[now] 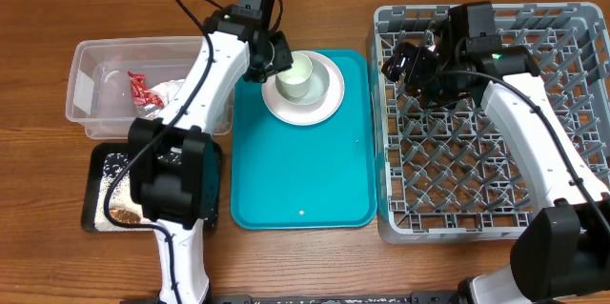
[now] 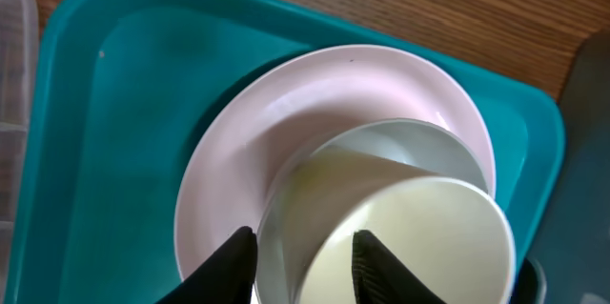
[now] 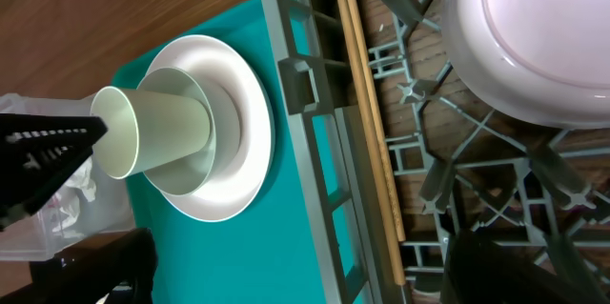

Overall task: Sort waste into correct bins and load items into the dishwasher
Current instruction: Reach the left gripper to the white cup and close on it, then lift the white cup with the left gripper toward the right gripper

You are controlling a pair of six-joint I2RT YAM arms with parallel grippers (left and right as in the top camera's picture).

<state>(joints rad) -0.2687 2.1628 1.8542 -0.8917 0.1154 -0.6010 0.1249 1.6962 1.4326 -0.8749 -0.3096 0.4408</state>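
Left gripper: fingers partly apart, astride the near wall of the cup, one inside the mouth, one outside; cannot tell whether pressing or merely flanking. Cup tilted, mouth toward that gripper, nested in a bowl on a small plate, at the far end of the teal tray mid-surface. Looks light, thin-walled, stiff and smooth, so probably slippery between hard fingers, apt to tip or drag the bowl along, and likely breakable if dropped. Best taken by the wall just below the lip, one finger in and one out, then lifted straight up clear of the bowl. Right gripper: spread wide, nothing seen in it, over the far left corner of the grey rack, right of the tray, beside an upturned white dish among the pegs. Far left: clear tub with red wrapper and napkin; nearer, black tray with pale grains. No brand, label or lettering readable anywhere.
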